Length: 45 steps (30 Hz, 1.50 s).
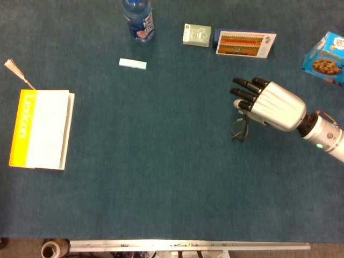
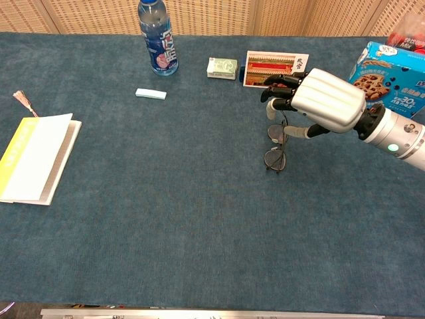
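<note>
We see our right hand [image 2: 317,105] over the eyeglasses [image 2: 274,147], fingers curled but apart, clamping nothing. The bottle [image 2: 155,36] stands well apart at ten o'clock

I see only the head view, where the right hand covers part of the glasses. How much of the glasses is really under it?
Observer: In the chest view both lenses show. The glasses lie on the table, the far lens below the right hand, the near lens free of it.
Operator: Do the fingers touch the frame?
Observer: The dark fingers hang above it, apart from it. The thumb comes down beside the far lens; I cannot tell whether it touches.
Operator: Is anything behind the blue cookie box?
Observer: Yes, something red sits behind the cookie box, cut off by the picture's edge.
</note>
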Each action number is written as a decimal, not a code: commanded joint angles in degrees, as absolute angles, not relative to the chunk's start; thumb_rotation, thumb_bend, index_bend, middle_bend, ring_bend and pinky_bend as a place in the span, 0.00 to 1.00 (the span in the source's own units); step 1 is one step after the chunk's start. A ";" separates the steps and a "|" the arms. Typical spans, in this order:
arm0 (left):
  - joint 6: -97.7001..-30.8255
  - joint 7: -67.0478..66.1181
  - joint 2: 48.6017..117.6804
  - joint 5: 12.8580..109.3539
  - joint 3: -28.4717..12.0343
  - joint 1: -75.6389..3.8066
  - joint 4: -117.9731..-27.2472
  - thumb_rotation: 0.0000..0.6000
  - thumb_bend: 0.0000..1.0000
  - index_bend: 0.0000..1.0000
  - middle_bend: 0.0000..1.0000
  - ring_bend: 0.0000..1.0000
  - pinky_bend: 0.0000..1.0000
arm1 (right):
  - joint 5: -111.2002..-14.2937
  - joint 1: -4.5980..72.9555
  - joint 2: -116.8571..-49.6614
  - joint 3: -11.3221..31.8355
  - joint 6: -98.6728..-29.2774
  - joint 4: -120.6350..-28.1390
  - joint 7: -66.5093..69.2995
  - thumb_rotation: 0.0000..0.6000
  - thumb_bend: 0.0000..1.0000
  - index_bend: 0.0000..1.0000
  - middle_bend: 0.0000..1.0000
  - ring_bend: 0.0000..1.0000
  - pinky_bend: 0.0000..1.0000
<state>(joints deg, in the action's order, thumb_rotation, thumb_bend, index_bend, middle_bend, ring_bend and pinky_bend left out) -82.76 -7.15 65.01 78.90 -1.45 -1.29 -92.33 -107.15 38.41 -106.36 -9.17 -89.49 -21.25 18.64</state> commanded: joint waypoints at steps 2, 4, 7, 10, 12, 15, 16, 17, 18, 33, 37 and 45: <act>-82.76 -7.04 65.02 78.88 -1.41 -1.23 -92.26 1.00 0.04 0.53 0.51 0.39 0.59 | -106.84 37.98 -107.00 -9.57 -88.58 -20.27 19.11 1.00 0.22 0.46 0.34 0.18 0.44; -82.72 -6.94 65.10 78.86 -1.38 -1.21 -92.14 1.00 0.04 0.53 0.51 0.38 0.59 | -106.67 37.82 -107.32 -9.68 -88.24 -19.81 19.38 1.00 0.22 0.46 0.34 0.18 0.44; -82.66 -6.75 65.18 78.81 -1.34 -1.17 -91.93 1.00 0.04 0.53 0.51 0.39 0.59 | -106.44 37.69 -107.74 -9.77 -87.88 -19.19 19.64 1.00 0.22 0.46 0.34 0.18 0.44; -82.71 -6.55 65.20 78.83 -1.29 -1.07 -91.82 1.00 0.04 0.53 0.51 0.39 0.59 | -106.22 37.61 -108.09 -9.82 -87.59 -18.75 19.92 1.00 0.22 0.46 0.34 0.18 0.44; -82.74 -6.45 65.18 78.85 -1.29 -1.05 -91.79 1.00 0.04 0.53 0.51 0.39 0.59 | -106.09 37.56 -108.35 -9.88 -87.41 -18.43 20.06 1.00 0.22 0.46 0.34 0.18 0.44; -82.72 -6.36 65.21 78.89 -1.24 -1.01 -91.71 1.00 0.04 0.53 0.51 0.39 0.59 | -105.92 37.50 -108.77 -9.97 -87.08 -17.97 20.28 1.00 0.22 0.46 0.34 0.18 0.44; -82.69 -6.30 65.23 78.88 -1.24 -1.01 -91.64 1.00 0.04 0.53 0.51 0.39 0.59 | -105.83 37.48 -108.95 -9.99 -86.90 -17.77 20.33 1.00 0.22 0.46 0.34 0.18 0.44; -82.70 -6.26 65.25 78.90 -1.23 -1.00 -91.61 1.00 0.04 0.53 0.51 0.39 0.59 | -105.78 37.47 -109.09 -10.03 -86.73 -17.64 20.44 1.00 0.22 0.46 0.34 0.18 0.44; -82.72 -6.22 65.26 78.91 -1.21 -0.97 -91.57 1.00 0.04 0.53 0.51 0.39 0.59 | -105.71 37.46 -109.24 -10.04 -86.56 -17.51 20.53 1.00 0.22 0.46 0.34 0.18 0.44; -82.93 -5.88 65.08 79.11 -1.22 -0.82 -91.51 1.00 0.04 0.53 0.51 0.39 0.59 | -104.87 37.12 -110.98 -10.60 -83.48 -15.41 21.50 1.00 0.22 0.46 0.34 0.18 0.44; -82.99 -5.88 65.06 79.16 -1.24 -0.80 -91.55 1.00 0.04 0.53 0.51 0.38 0.59 | -104.73 36.91 -111.20 -10.84 -82.66 -14.85 21.86 1.00 0.22 0.46 0.34 0.18 0.44; -82.84 -6.08 64.91 79.09 -1.29 -0.89 -91.75 1.00 0.04 0.53 0.51 0.39 0.59 | -104.46 36.30 -111.59 -11.23 -81.50 -13.98 22.64 1.00 0.22 0.46 0.34 0.18 0.44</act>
